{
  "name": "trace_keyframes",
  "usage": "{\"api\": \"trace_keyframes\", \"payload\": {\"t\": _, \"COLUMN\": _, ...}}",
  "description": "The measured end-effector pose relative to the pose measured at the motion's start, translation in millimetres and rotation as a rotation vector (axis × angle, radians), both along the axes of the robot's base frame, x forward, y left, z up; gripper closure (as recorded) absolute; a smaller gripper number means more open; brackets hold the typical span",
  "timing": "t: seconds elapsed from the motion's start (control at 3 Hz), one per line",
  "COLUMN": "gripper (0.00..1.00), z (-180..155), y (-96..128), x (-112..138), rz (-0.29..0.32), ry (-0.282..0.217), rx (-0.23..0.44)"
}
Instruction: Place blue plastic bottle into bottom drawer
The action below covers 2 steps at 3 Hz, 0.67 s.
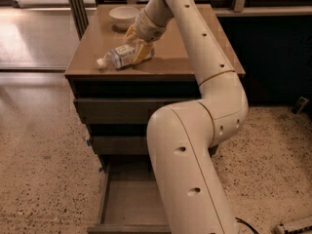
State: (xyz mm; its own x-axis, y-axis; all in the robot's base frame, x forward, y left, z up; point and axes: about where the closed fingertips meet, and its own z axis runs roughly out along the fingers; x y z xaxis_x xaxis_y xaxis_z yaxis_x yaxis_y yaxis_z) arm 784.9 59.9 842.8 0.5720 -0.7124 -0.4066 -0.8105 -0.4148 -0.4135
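The blue plastic bottle (118,57) lies on its side on the cabinet top (185,52), white cap pointing to the left front. My gripper (136,45) reaches down from the white arm onto the bottle's base end. Its yellow fingers (142,53) are closing in, one on each side of the bottle, and the bottle still rests on the top. The bottom drawer (127,201) is pulled out below, its flat floor bare; my arm hides its right part.
A white bowl (124,13) stands at the back left of the cabinet top. The two upper drawers (112,110) are shut. Speckled floor lies to the left, with a dark wall and railing behind.
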Motion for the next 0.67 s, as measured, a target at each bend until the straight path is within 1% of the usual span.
{"api": "trace_keyframes", "payload": {"t": 0.33, "gripper": 0.99, "z": 0.0, "y": 0.0, "x": 0.0, "rz": 0.000, "ry": 0.000, "rx": 0.000}}
{"api": "trace_keyframes", "payload": {"t": 0.67, "gripper": 1.00, "z": 0.1, "y": 0.1, "x": 0.0, "rz": 0.000, "ry": 0.000, "rx": 0.000}}
